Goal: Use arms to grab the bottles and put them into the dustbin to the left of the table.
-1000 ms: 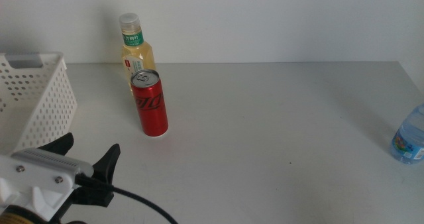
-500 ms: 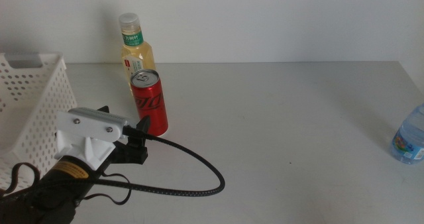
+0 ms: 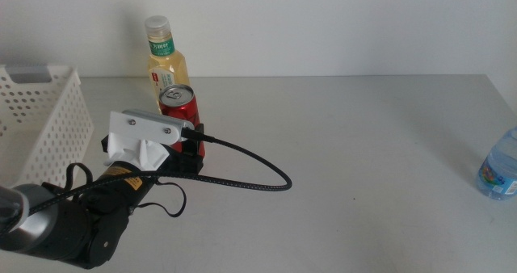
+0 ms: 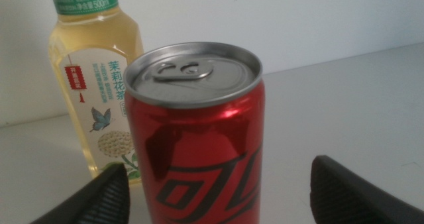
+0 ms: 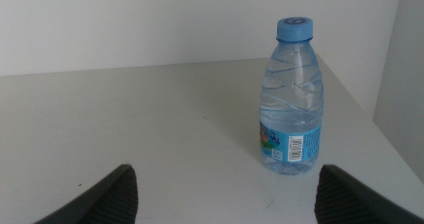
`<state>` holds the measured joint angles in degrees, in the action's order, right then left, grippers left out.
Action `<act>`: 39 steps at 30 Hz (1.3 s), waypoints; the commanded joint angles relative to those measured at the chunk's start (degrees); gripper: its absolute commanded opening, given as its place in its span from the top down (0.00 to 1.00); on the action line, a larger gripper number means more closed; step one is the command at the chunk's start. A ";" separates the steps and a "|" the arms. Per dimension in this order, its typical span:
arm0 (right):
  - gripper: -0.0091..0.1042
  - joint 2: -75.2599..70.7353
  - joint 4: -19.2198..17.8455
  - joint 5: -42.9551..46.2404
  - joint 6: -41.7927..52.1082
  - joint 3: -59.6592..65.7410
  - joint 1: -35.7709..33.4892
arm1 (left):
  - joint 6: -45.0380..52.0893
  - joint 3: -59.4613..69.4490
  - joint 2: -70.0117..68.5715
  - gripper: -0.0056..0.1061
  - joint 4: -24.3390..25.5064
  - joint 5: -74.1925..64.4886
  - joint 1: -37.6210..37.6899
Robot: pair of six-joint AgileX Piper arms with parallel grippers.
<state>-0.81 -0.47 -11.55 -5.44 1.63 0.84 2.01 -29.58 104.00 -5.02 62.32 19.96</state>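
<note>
Left gripper [image 4: 218, 184] now astride upright can [image 4: 196, 134].

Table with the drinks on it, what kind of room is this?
Probably a robot test lab: a bare white table, a plain wall, and a robot hand open around a red can.

Red can's [image 3: 179, 102] lower half, seemingly behind left pincer [image 3: 184, 148]
</note>
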 commanded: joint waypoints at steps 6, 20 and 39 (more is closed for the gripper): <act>0.09 -1.21 -0.74 4.66 0.33 -0.55 0.36 | -1.10 -4.87 1.62 0.11 -0.27 4.28 -0.08; 0.09 -1.21 -0.74 4.66 0.33 -0.55 0.36 | -0.49 -11.32 7.76 0.11 -0.99 4.31 -0.08; 0.09 -1.21 -0.74 4.66 0.33 -0.55 0.36 | 1.24 -12.56 8.70 0.53 -2.78 4.31 -0.08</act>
<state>-0.81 -0.47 -11.55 -5.44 1.63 0.84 3.34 -41.28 115.41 -7.35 62.09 19.96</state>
